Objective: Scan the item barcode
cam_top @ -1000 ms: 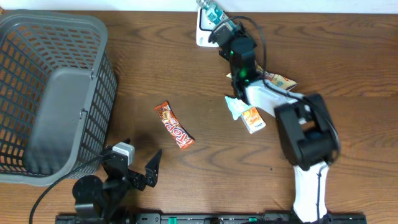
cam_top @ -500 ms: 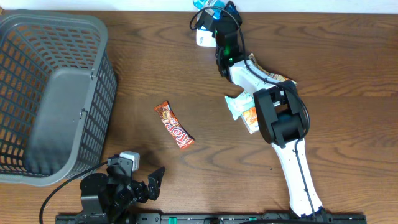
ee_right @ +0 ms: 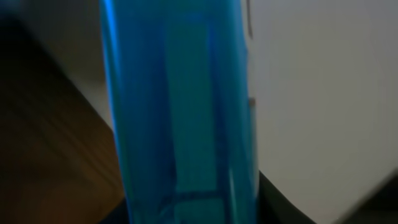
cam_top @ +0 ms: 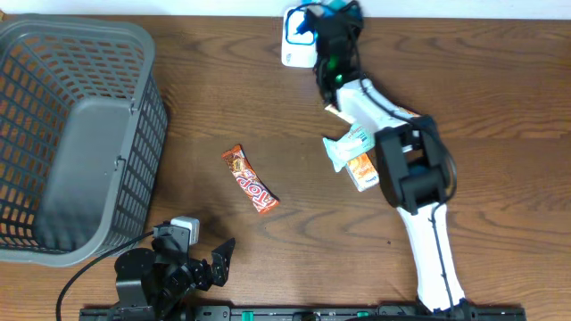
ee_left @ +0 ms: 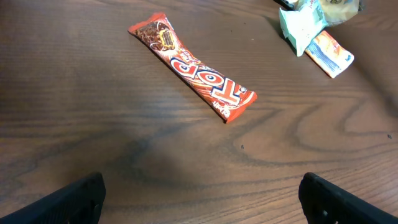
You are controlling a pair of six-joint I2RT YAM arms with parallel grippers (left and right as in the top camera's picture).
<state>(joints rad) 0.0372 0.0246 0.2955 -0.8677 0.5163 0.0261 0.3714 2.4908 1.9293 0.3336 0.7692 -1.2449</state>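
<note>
Right gripper is clamped on a blue item at the far edge, by the white scanner. Left gripper gapes, near-left. Bar and packets lie mid-worktop; basket stands left.

My left arm sits folded low at the near side, wrist tipped forward and down. My left gripper is spread wide, its two fingers showing only as dark tips in the bottom corners of the wrist view. My right arm is stretched far out: a white link runs up to the black elbow, then the white forearm carries on to the wrist. My right gripper is at the far edge, partly closed and clamped on a blue item.
</note>
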